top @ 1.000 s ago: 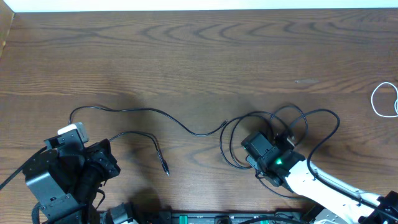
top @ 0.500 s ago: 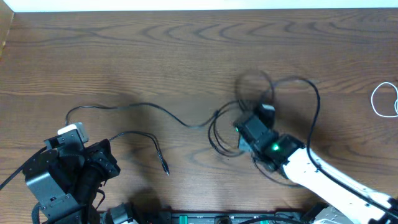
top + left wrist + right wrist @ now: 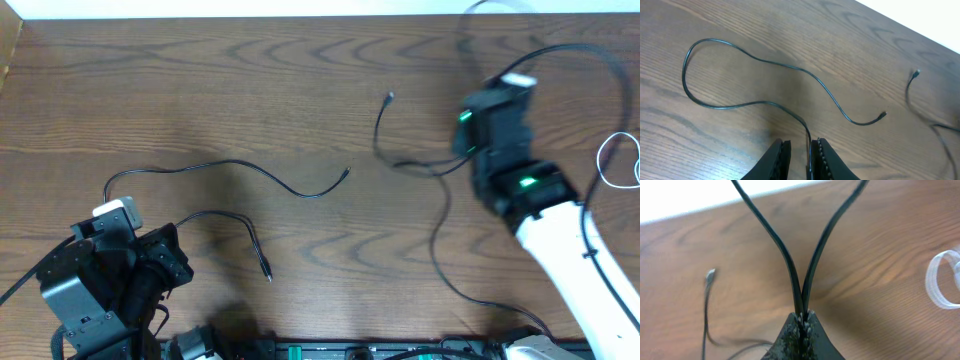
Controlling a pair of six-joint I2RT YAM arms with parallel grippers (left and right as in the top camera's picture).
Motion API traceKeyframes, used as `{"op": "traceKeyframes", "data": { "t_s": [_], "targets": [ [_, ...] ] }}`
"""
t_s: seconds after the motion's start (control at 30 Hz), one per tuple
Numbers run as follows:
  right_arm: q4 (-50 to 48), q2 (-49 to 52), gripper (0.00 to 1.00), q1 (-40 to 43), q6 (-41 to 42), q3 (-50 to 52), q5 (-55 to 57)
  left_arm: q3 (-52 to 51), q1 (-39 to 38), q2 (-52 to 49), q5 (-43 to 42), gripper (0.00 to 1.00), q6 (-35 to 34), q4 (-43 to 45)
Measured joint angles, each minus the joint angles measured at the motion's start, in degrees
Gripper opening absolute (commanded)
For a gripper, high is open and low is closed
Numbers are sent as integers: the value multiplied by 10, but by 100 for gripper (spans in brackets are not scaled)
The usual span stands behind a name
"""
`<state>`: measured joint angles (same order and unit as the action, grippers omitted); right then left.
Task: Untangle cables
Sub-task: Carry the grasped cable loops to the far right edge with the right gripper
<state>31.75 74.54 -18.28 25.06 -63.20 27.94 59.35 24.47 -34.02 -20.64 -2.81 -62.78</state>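
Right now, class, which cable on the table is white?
The looped white cable near the table's far right edge; the other visible cables are black cables.

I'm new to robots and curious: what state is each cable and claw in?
Left black cable, flat on the table, running below the left gripper.
Right black cable, doubled, pinched in the right gripper.
White cable, looped on the table, untouched.
Left gripper, nearly closed; empty.
Right gripper, shut on its cable.
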Motion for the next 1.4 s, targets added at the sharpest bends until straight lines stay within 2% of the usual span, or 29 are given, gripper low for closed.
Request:
{"op": "traceKeyframes", "data": {
  "t_s": [0.3,0.33,0.57,0.7,0.97,1.0,1.07,1.1,1.13,1.2,1.4],
  "targets": [
    [-81,0,1,272,-55,-73,0,0,0,0,0,20,0,0],
    [-92,0,1,316,-61,-75,-19,0,0,0,0,20,0,0],
    [-103,26,1,478,-62,-78,-212,0,0,0,0,20,0,-1],
    [-91,81,1,515,-62,-79,-280,0,0,0,0,21,0,-1],
    [-59,182,1,516,-62,-79,-336,0,0,0,0,21,0,-13],
    [-54,191,8,516,-62,-79,-338,0,0,0,0,21,0,-13],
    [-41,214,54,516,-58,-79,-341,0,0,0,0,21,0,-13],
    [-39,217,70,516,-60,-79,-342,0,0,0,0,21,0,-13],
    [-32,229,77,516,-60,-79,-344,0,0,0,0,21,0,-13],
    [-23,240,99,516,-60,-79,-344,0,0,0,0,21,0,-13],
    [-2,243,99,516,-60,-79,-348,0,0,0,0,21,0,-13]
  ]
}}
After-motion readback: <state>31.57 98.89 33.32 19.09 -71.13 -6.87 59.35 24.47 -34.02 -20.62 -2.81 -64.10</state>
